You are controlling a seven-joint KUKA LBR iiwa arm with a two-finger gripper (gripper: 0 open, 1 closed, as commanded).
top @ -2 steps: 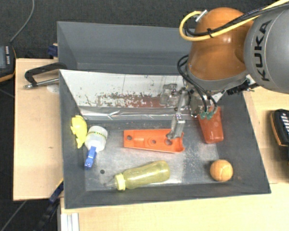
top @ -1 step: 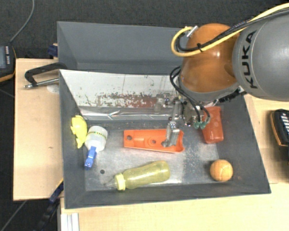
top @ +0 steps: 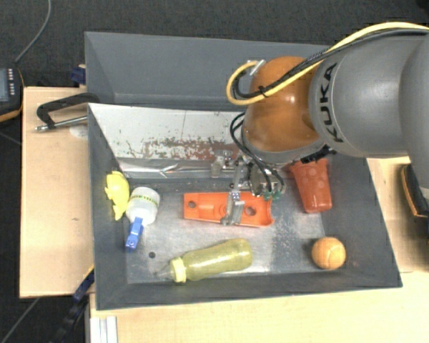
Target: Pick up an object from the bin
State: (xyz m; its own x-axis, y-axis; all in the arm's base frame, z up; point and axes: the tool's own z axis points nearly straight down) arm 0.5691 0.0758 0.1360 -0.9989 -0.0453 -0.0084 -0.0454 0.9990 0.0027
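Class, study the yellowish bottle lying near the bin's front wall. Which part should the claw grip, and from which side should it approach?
Probably the middle of the yellowish bottle, from straight above, closing across its width. It lies on its side and its body is evenly thick there, while the cap end narrows.

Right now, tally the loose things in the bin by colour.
Orange: 3 (flat orange plastic bracket, round orange ball, reddish-orange plastic cylinder)
Yellow: 2 (small crumpled yellow thing, yellowish plastic bottle lying flat)
White and blue: 1 (white plastic bottle with blue tip)
Total: 6
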